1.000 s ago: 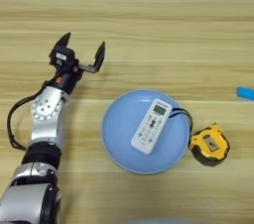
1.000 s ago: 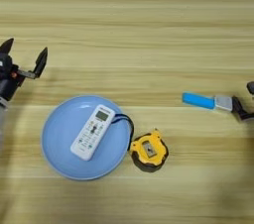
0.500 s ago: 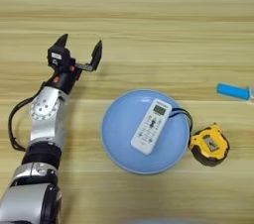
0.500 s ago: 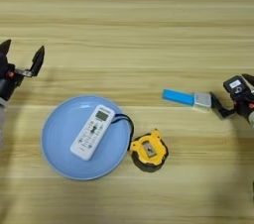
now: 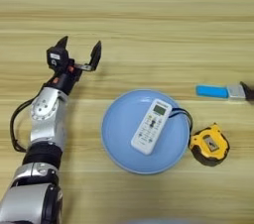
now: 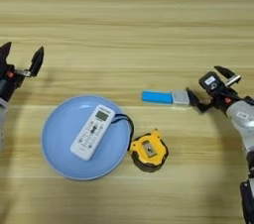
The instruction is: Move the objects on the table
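Fingers of the right gripper (image 6: 206, 89) were spread apart at the 3 o'clock side of the bench (image 6: 129, 15). One finger tip (image 6: 192, 100) was seen just beside, maybe touching, the grey end of the blue bar (image 6: 165, 97); the other finger pointed up and away, so nothing was held between them. The bar lay flat, with its blue part pointing toward 9 o'clock. It was judged to be light, stiff and thin, so it could slide easily on the smooth wood when pushed; a grip across its narrow width near the grey end was judged the best place.

The left gripper (image 5: 79, 52) was kept wide open at about 10 o'clock, above bare wood, well apart from everything.

The light-blue plate (image 6: 59, 156) was placed near 7 o'clock, with the white remote (image 6: 93, 132) lying tilted inside it. The remote was judged light and a little slippery. The yellow-black tape measure (image 6: 148, 150) stood just beside the plate at its 3 o'clock side, its black strap (image 6: 127, 121) reaching over the rim. It was judged compact and heavier.
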`<action>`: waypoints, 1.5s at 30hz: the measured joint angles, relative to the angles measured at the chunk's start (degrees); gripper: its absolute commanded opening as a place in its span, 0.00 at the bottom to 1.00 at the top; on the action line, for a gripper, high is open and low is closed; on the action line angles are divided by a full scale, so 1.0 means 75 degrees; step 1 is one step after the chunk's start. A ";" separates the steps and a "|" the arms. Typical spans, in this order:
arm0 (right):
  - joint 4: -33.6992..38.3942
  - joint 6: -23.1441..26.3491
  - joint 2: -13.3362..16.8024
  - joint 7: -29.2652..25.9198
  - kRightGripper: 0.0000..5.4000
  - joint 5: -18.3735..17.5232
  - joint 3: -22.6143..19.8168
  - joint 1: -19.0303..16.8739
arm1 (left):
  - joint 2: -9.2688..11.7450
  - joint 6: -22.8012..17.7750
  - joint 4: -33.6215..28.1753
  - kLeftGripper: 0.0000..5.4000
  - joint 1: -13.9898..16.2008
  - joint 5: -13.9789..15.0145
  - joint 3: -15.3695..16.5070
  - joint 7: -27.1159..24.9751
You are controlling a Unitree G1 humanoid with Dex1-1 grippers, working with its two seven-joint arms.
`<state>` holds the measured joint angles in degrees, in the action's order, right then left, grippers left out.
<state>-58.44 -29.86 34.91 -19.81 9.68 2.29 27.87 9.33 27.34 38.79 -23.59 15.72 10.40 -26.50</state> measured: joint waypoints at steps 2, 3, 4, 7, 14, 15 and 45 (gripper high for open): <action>0.0389 -0.0048 -0.0028 -0.0067 0.99 0.0012 0.0060 -0.0096 | 0.0000 0.0004 0.0031 1.00 0.0000 -0.0227 -0.0009 0.0249; 0.0518 -0.0051 -0.0036 -0.0080 0.99 0.0018 0.0074 -0.0134 | 0.0001 0.0005 0.0046 1.00 0.0000 -0.0265 -0.0018 0.0330; 0.0653 -0.0049 -0.0043 -0.0083 0.99 0.0020 0.0080 -0.0185 | 0.0001 0.0005 0.0061 1.00 0.0000 -0.0299 -0.0022 0.0397; 0.1058 0.0016 -0.0099 -0.0099 0.99 0.0020 0.0093 -0.0293 | -0.0001 0.0005 0.0088 1.00 0.0001 -0.0413 -0.0067 0.0557; 0.1970 0.0278 -0.0289 -0.0188 0.99 0.0038 0.0273 -0.0598 | -0.0062 -0.0050 0.0075 1.00 0.0010 -0.0599 -0.0102 0.0997; 0.2068 0.0315 -0.0291 -0.0203 0.99 0.0042 0.0279 -0.0630 | -0.0077 -0.0076 0.0070 1.00 0.0011 -0.0629 -0.0104 0.1096; 0.3952 0.0930 -0.0508 -0.0769 0.99 0.0106 0.0530 -0.1259 | -0.0387 0.0032 0.0018 1.00 0.0282 -0.1130 0.0024 0.2534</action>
<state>-28.80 -22.89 31.09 -25.58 10.48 6.27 18.43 6.43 27.59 38.93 -21.48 7.24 10.58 -7.49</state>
